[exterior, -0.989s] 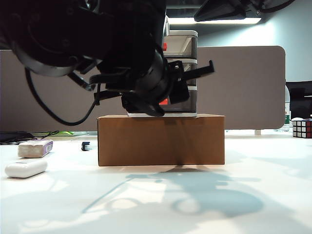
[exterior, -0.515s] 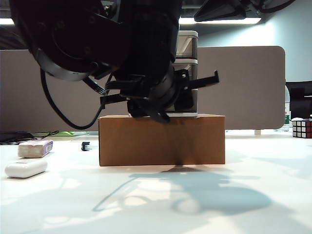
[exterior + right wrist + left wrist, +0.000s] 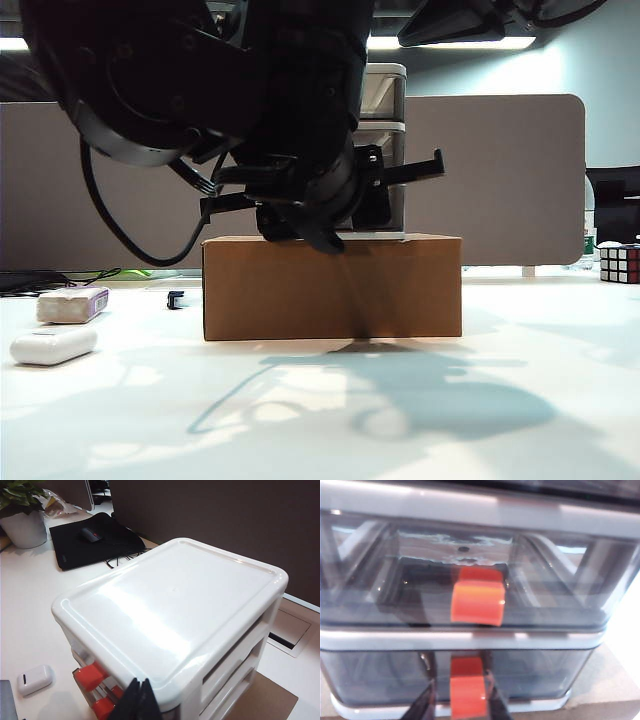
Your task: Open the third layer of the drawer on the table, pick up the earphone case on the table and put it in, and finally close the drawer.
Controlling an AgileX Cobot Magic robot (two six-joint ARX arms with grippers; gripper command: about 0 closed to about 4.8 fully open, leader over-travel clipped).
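The third layer (image 3: 380, 680), the lowest tier of the drawer (image 3: 385, 90), is seen closed in the left wrist view, its red-orange handle (image 3: 468, 695) framed by the two dark fingers (image 3: 427, 707) of the left gripper (image 3: 462, 707). The jaws are held apart on either side of that handle, with a gap visible on one side, so no clamp on it can be made out. Compared with a second ago, the left arm (image 3: 200, 90) has been brought to the right and slightly lower in the exterior view, so that the two red handles then visible beside it are now covered. Over the last half second almost nothing has changed. The unit is stood on a brown cardboard box (image 3: 330, 290) at the middle of the table (image 3: 400, 420). The earphone case (image 3: 55, 345) is lying where it was before, well apart from the box at the far left of the table. It lies just in front of a greyish-white block (image 3: 72, 303) with a purple end, which has likewise not been moved. The right gripper (image 3: 139, 702) is held above the front edge of the unit's white top, its fingers pressed together and nothing between them. A colour cube (image 3: 620, 263) is seen at the far right edge of the table. A black mat (image 3: 100, 542) with a mouse (image 3: 90, 534) and a potted plant (image 3: 20, 527) are shown behind the unit.
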